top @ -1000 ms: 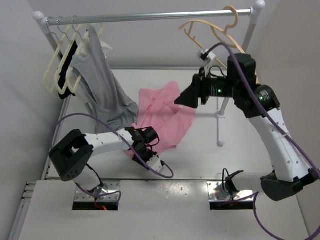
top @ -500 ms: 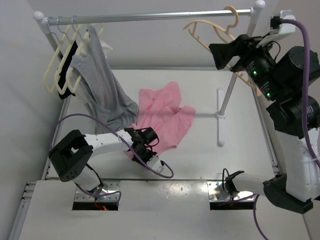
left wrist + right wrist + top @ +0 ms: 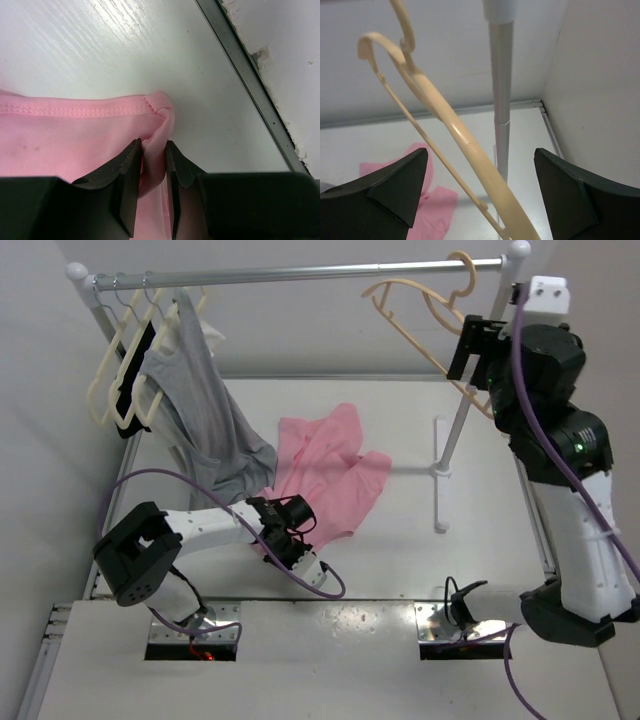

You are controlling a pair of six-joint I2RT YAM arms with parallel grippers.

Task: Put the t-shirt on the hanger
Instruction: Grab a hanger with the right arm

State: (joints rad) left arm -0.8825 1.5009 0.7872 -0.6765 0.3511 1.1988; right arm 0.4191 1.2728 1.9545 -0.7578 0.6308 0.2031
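Observation:
The pink t-shirt (image 3: 325, 465) lies crumpled on the table and also shows in the left wrist view (image 3: 75, 135). My left gripper (image 3: 272, 540) is part open around a fold at its near hem corner (image 3: 154, 145), low on the table. The peach-beige hanger (image 3: 420, 315) hangs by its hook from the right end of the rail. My right gripper (image 3: 468, 350) is raised beside it and open. In the right wrist view (image 3: 480, 150) its jaws stand wide apart, with the hanger's arm (image 3: 470, 145) between them and untouched.
A metal rail (image 3: 300, 275) spans the back; its right post (image 3: 455, 430) stands just behind the hanger (image 3: 501, 100). A gray garment (image 3: 200, 410) and paler cream hangers (image 3: 125, 370) hang at the left. A wall is close on the right.
My right arm has swung up and to the right, from above the table to the hanger's lower end, with its jaws now either side of the hanger's arm. The left arm has barely moved.

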